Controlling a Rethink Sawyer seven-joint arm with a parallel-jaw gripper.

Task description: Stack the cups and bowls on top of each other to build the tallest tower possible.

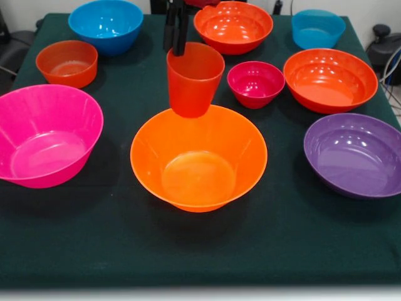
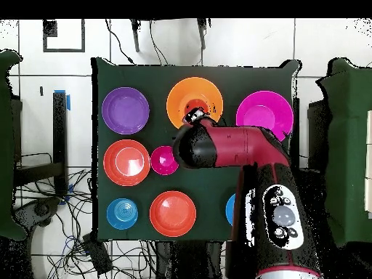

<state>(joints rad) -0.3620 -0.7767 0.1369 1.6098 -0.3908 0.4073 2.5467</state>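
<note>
Orange bowl (image 1: 198, 160) below claw-held (image 1: 176, 37) cup (image 1: 193, 78), seemingly airborne.

This looks like a robotics lab. A surface (image 1: 62, 251) draped in dark green cloth stands on a white tiled floor (image 2: 247, 43), with loose black cables (image 2: 62, 243) trailing across the tiles beside it. A red and black robot arm (image 2: 247, 149) reaches over the cloth, and bright plastic bowls (image 1: 357, 153) are spread out as test props.
</note>
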